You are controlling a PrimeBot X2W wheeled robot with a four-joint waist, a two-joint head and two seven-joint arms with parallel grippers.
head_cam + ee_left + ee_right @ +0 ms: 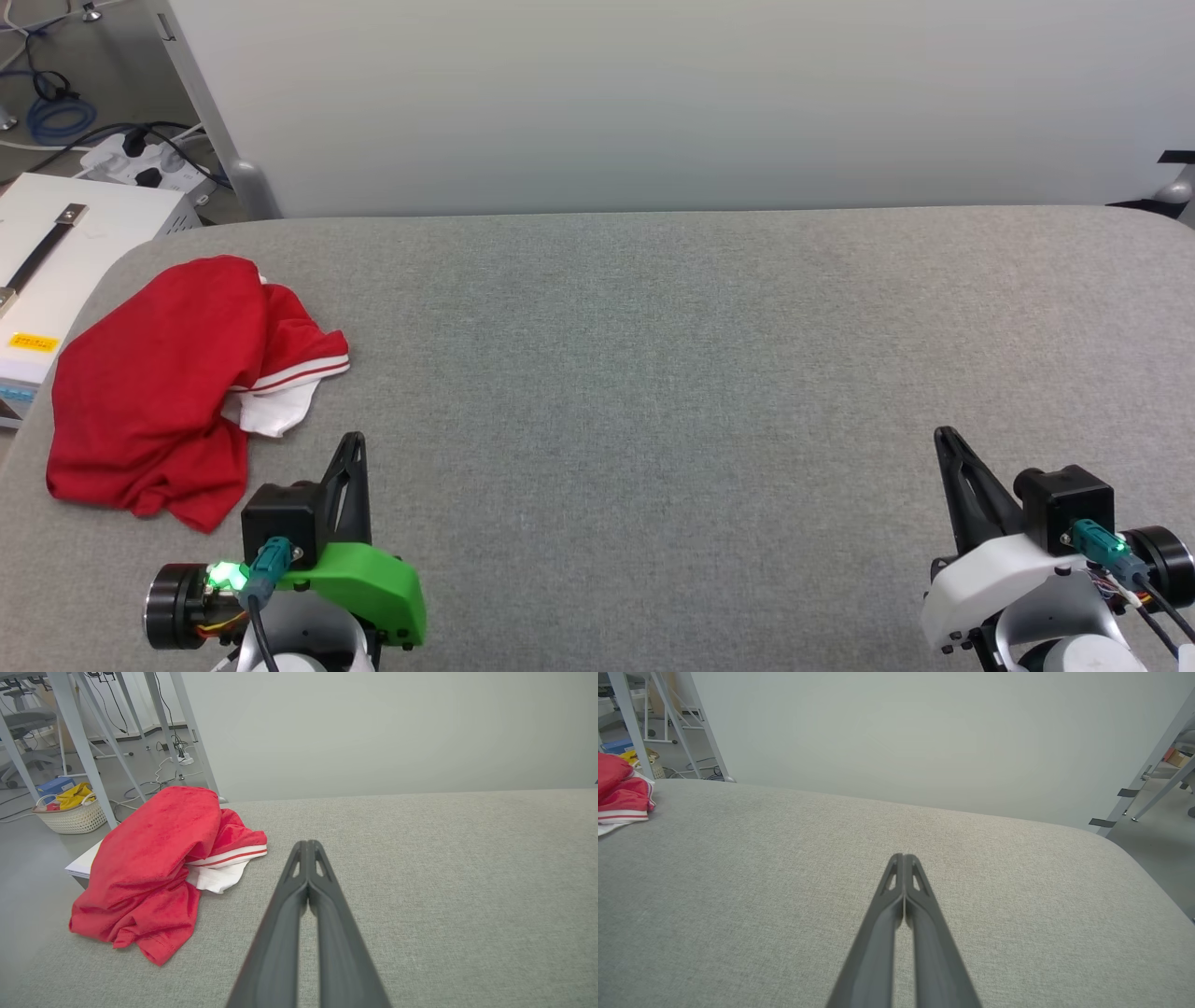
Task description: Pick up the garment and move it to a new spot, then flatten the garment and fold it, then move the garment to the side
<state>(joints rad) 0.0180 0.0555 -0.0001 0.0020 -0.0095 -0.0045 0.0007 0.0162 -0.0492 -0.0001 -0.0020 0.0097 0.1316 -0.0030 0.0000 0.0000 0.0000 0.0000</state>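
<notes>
One heaped garment (pixel 159 383), basket (pixel 70 819) beyond, left claw (pixel 308 843), right claw (pixel 903 857) closed

The garment (pixel 149 392), at nine o'clock on the table, is bright red. Its sleeve (pixel 271 415) is red, and the trim (pixel 299 371) has red and white stripes. The table cover (pixel 653 373) is light grey with a fine woven speckle. The left gripper (pixel 354 441), at seven o'clock, has black fingers and a vivid green shell (pixel 369 579). The right gripper (pixel 943 436), at five o'clock, has black fingers and a white shell (pixel 980 579). The wall (pixel 653 93) is plain pale grey. At ten o'clock a white box (pixel 121 210) carries a yellow label (pixel 34 343).
</notes>
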